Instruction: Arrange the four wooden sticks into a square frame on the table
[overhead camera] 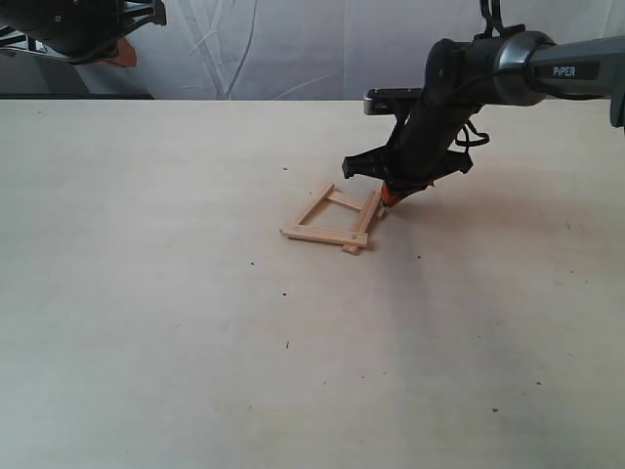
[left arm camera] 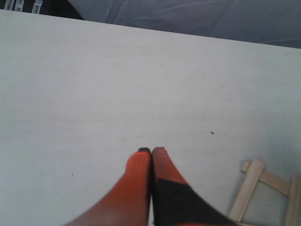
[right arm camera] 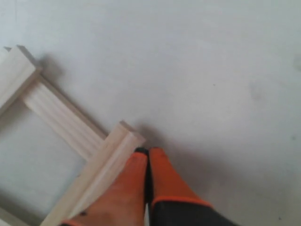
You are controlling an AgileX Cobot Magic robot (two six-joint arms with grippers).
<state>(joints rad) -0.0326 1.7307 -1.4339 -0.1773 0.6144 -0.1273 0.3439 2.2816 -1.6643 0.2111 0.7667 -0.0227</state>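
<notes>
Four light-wood sticks lie as a small square frame in the middle of the pale table, overlapping at the corners. My right gripper is down at the frame's far right corner, shut, with nothing between its orange fingers. In the right wrist view its tips rest right beside the end of one stick, and a crossing stick runs away from it. My left gripper is shut and empty, held high at the top left edge of the exterior view, with a corner of the frame visible in its camera.
A white cloth backdrop hangs behind the table's far edge. The left arm hovers at the upper left corner. Tiny dark specks dot the tabletop.
</notes>
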